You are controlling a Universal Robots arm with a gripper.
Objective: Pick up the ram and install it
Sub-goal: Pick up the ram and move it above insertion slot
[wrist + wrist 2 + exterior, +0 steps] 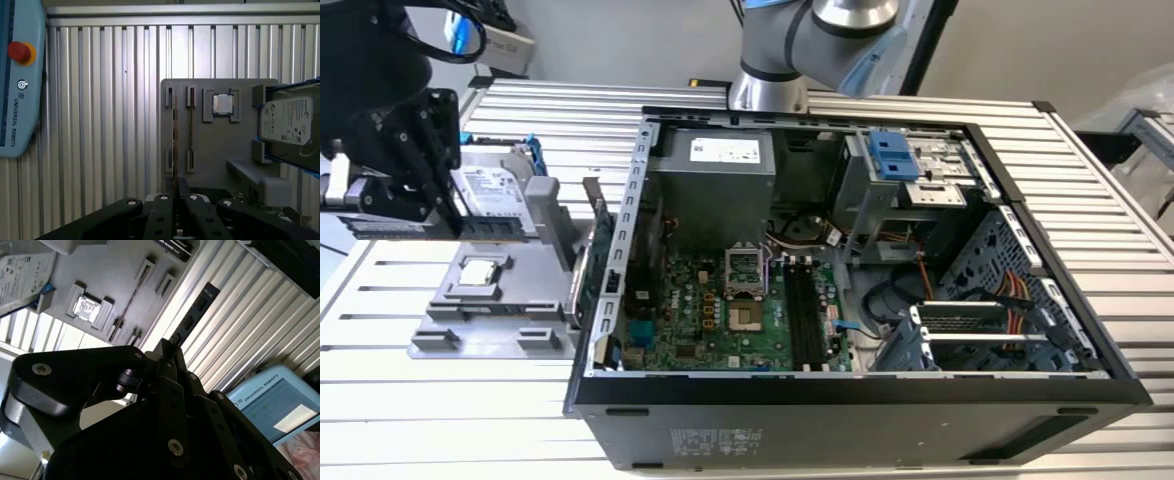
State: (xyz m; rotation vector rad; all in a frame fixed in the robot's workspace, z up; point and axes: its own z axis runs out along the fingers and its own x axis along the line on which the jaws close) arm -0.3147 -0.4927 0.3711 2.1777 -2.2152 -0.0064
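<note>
Jaws closed edgewise on the ram (487,227), the gripper (403,215) holds it in the air above the grey tray (494,320), beside the open computer case (854,400). In the second wrist view the ram (196,312) juts past the fingertips over the ribbed table (250,325). Doing this step well probably means keeping the ram level, clearing the case wall, and squaring it over the long memory slots (807,320) before pressing evenly.
</note>
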